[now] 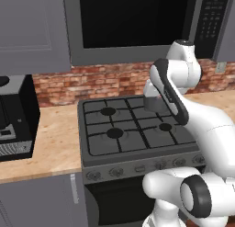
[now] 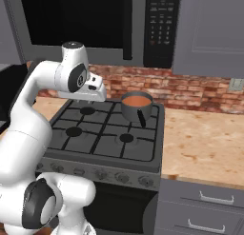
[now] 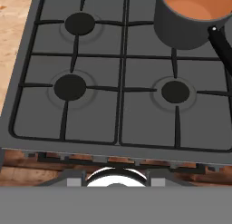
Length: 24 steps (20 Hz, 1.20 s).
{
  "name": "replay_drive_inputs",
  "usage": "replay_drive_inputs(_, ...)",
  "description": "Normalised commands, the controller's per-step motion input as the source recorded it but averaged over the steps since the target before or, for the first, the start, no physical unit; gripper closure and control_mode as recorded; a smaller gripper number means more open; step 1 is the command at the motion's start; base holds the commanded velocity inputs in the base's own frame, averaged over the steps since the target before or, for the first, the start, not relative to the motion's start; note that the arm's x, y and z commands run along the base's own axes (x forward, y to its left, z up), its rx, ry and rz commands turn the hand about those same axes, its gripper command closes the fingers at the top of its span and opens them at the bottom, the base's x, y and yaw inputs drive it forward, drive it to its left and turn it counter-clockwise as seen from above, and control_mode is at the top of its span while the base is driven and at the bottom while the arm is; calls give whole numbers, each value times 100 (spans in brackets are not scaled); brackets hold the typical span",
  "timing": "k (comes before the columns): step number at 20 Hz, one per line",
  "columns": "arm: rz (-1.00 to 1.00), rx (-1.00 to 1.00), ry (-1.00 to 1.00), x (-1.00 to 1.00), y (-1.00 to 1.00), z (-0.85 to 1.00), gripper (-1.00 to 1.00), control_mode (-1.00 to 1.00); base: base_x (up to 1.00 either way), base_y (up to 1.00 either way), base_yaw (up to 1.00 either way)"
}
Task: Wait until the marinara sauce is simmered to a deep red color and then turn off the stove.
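Tan counter (image 2: 205,143) – red brick backsplash (image 2: 190,89) – grey cabinets (image 2: 209,29)

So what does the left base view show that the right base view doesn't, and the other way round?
Left base view: more of the black boxy appliance on the wooden counter left of the range. Right base view alone: the orange-red marinara sauce in its grey metal saucepan on the back right burner, plus grey drawers with handles. Both share the dark grey four-burner stove, the brick wall, the black-windowed microwave and the white arm.
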Motion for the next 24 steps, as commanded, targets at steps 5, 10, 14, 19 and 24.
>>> replay_drive_inputs(5,0,0,0,-9,0,-7,-100,-100,0,0,0)
replay_drive_inputs(10,0,0,-3,-28,-14,-13,-100,-100,0,0,0)
replay_drive_inputs(14,0,4,-2,-43,-35,-9,-100,-100,0,0,0)
replay_drive_inputs(19,0,10,-7,-54,-68,-14,-100,-100,0,0,0)
replay_drive_inputs(24,0,8,-12,-55,-67,-11,-100,-100,0,0,0)
